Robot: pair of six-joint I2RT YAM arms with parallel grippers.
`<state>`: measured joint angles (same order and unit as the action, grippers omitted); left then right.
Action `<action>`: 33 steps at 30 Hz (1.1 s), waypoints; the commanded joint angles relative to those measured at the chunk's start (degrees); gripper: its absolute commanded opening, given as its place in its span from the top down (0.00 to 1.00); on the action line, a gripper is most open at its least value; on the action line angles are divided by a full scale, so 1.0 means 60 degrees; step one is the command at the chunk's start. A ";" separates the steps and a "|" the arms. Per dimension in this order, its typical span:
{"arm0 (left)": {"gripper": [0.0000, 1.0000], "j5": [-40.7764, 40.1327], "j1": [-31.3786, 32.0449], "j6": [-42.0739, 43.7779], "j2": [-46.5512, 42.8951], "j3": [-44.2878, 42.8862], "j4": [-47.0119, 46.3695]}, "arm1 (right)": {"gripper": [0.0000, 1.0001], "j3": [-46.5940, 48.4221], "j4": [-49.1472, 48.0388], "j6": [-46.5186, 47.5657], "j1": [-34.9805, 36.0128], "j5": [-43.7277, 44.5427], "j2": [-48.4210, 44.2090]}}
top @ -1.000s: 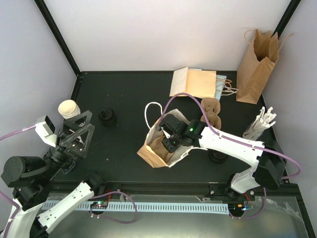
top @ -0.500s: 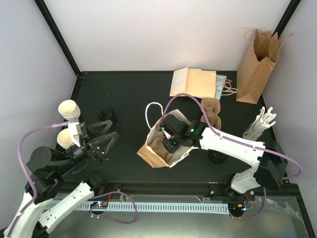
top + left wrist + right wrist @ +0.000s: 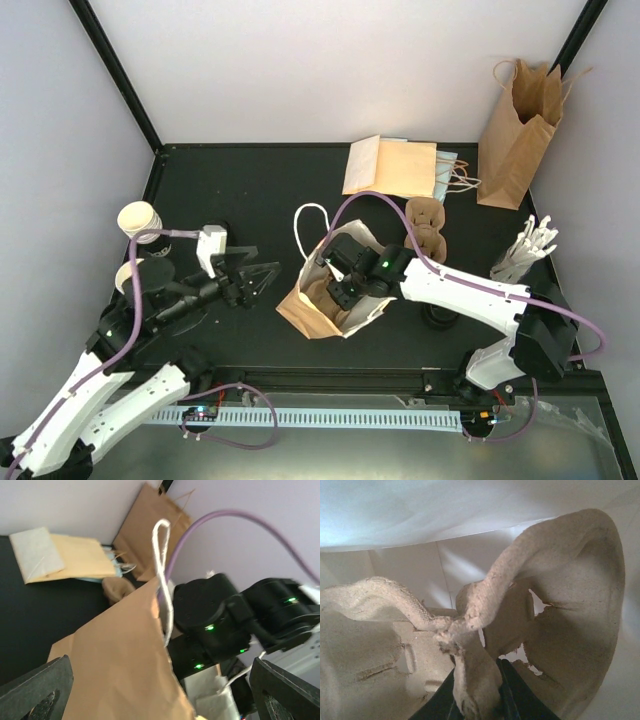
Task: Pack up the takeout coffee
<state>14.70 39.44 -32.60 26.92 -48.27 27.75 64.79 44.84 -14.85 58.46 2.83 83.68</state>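
Observation:
Two cream paper cups (image 3: 140, 219) (image 3: 128, 276) stand at the far left, their tops looking open. A black round lid (image 3: 440, 316) shows partly under the right arm. A tan kraft bag (image 3: 318, 300) with a white handle lies open mid-table, and its side fills the left wrist view (image 3: 115, 655). My right gripper (image 3: 345, 285) is inside the bag, shut on the ridge of a pulp cup carrier (image 3: 560, 580); its fingers (image 3: 512, 695) pinch it from below. My left gripper (image 3: 262, 272) is open and empty just left of the bag; its fingers (image 3: 35, 690) frame the left wrist view.
A second pulp carrier (image 3: 425, 225) lies behind the bag. Flat paper bags (image 3: 390, 165) lie at the back. An upright kraft bag (image 3: 515, 130) stands at the back right. A white plastic bundle (image 3: 525, 250) stands at the right. The right arm (image 3: 225, 615) shows beyond the bag.
My left arm has swung from beside the cups at the far left to the right, up to the bag, still open and empty. The right gripper has stayed in the bag.

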 commanded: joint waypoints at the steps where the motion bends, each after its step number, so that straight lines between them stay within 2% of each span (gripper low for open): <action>1: 0.01 -0.0503 -0.0024 0.1076 0.0733 -0.0715 0.0933 | 0.84 -0.0176 -0.0451 0.0091 -0.0016 -0.0275 0.0156; 7: 0.01 -0.1215 -0.0024 0.1695 0.1067 -0.1163 0.1677 | 0.84 -0.0238 -0.0508 0.0231 -0.0019 -0.0199 0.0338; 16: 0.01 -0.1723 -0.0032 0.1782 0.1476 -0.1560 0.2074 | 0.84 -0.0274 -0.0486 0.0241 -0.0018 -0.0105 0.0250; 20: 0.01 -0.1091 -0.0035 0.2006 0.2002 -0.1830 0.1852 | 0.84 -0.0223 -0.0443 0.0292 -0.0017 -0.0050 0.0273; 24: 0.02 0.0224 -0.0036 0.2336 0.2616 -0.2117 0.1559 | 0.84 -0.0208 -0.0503 0.0361 -0.0016 -0.0117 0.0284; 30: 0.15 0.1258 0.0020 0.1959 0.3412 -0.2297 0.1478 | 0.83 -0.0196 -0.0559 0.0504 -0.0023 -0.0091 0.0262; 33: 0.18 0.0953 0.0316 0.1733 0.3692 -0.2387 0.1550 | 0.83 -0.0194 -0.0555 0.0534 -0.0016 -0.0082 0.0226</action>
<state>18.26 39.66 -20.73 47.64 -59.88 37.69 63.81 41.85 -12.88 58.46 2.07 85.03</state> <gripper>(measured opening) 0.838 0.169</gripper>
